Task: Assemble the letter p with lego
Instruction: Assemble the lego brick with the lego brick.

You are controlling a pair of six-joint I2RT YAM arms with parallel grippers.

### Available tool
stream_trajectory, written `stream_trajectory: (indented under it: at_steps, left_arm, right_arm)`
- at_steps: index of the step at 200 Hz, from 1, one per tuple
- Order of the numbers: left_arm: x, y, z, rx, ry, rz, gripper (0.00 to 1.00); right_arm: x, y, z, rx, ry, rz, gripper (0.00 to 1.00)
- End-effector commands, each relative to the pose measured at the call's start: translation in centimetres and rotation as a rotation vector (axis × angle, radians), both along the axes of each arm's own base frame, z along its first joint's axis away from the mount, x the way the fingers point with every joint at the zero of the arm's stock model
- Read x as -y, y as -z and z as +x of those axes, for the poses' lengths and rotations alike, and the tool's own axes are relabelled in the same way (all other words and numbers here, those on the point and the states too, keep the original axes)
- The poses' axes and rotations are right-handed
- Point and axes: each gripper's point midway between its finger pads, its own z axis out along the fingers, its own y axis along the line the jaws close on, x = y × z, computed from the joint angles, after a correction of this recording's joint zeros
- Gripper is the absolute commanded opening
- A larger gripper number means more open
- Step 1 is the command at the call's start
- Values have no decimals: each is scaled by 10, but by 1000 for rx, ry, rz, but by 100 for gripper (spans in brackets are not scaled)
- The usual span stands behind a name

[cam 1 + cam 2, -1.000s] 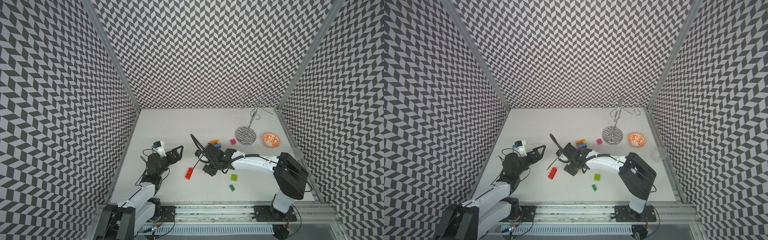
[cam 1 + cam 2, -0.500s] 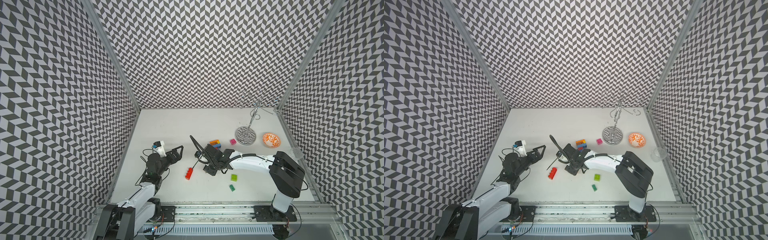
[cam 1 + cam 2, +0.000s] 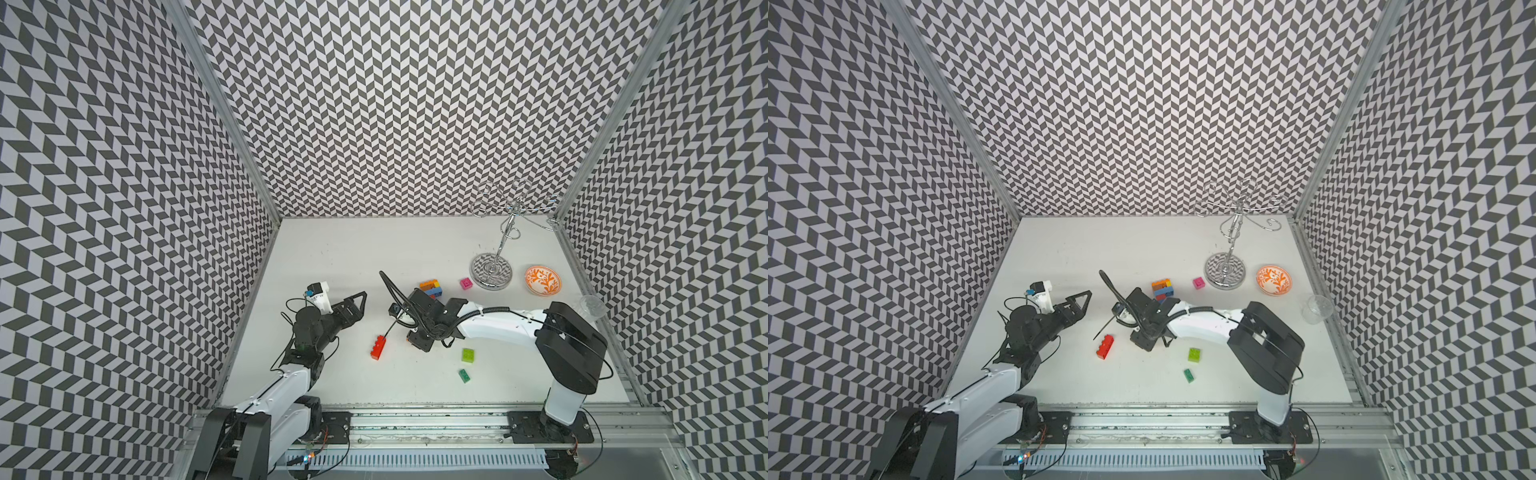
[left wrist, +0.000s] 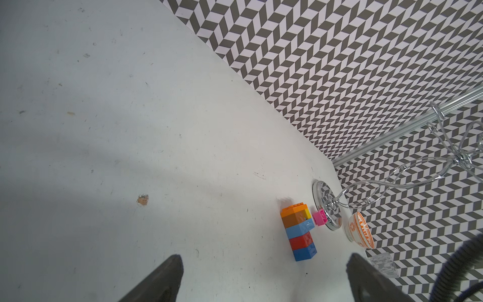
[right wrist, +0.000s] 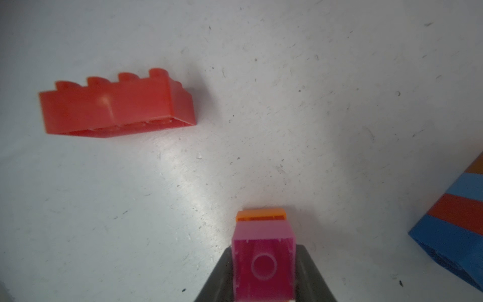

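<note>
Right end effector (image 5: pixel 264 248) has narrowed, pinching pink brick (image 5: pixel 264 266), underside toward wrist; left end effector (image 4: pixel 264 258) spread.

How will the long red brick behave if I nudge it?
The long red brick looks like rigid, hollow plastic, so probably light and stiff. It seems to lie on its side, studs sideways, so a push likely slides it on the smooth table rather than rolling. Being long, an off-centre nudge would probably spin it.

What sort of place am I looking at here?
Probably a robot test booth in a lab: a left arm and right arm bolted to a metal rail, zigzag-patterned walls boxing in a white table, toy bricks scattered on it.
</note>
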Motion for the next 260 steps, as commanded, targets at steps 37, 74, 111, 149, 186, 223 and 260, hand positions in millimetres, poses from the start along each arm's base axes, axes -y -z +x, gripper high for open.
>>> stream_trajectory:
  at_steps: [37,74,111,149,186,223,260]
  left_arm:
    - [3,-7,1,32,18,1,100]
    - [4,-6,0,30,19,1,100]
    - [3,-6,0,29,19,1,100]
    - [4,-5,1,28,20,1,100]
    - [4,-5,1,29,19,1,100]
    - [4,-5,1,27,20,3,100]
    - [4,-5,1,28,24,3,100]
  right_arm:
    - [-3,10,0,-18,3,6,23]
    - [8,22,-5,-38,37,-45,18]
    - [21,34,-10,-51,69,-115,14]
    - [23,37,-10,-51,77,-158,12]
    - [23,59,-14,-87,71,-218,11]
    - [28,80,-17,-123,79,-274,10]
    - [22,57,-8,-82,104,-243,21]
